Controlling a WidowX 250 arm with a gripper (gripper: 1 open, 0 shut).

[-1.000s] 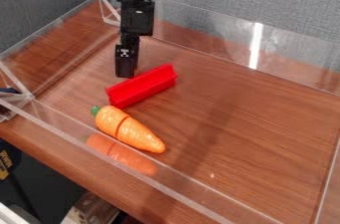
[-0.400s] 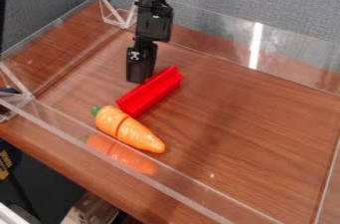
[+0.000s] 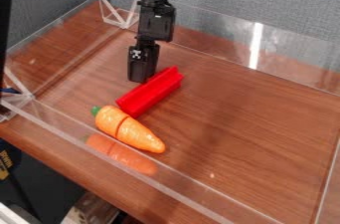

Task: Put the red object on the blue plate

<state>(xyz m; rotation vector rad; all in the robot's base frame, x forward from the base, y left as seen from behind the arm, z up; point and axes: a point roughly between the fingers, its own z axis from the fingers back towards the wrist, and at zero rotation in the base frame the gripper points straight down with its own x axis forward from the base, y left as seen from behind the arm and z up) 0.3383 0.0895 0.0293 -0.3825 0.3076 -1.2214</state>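
The red object is a bright red bar lying flat on the wooden floor of a clear-walled tray, running from lower left to upper right. My gripper hangs straight down from the black arm, just above and to the left of the bar's upper end. Its dark fingers look pressed together, with nothing between them. They touch the bar's upper-left side. No blue plate shows in this view.
An orange carrot with a green end lies in front of the red bar, near the tray's front wall. Clear acrylic walls ring the wooden surface. A grey backdrop stands behind.
The gripper has moved right and slightly down toward the bar's upper end. The red bar has turned a little and shifted slightly right. Nothing has moved in the last half second.
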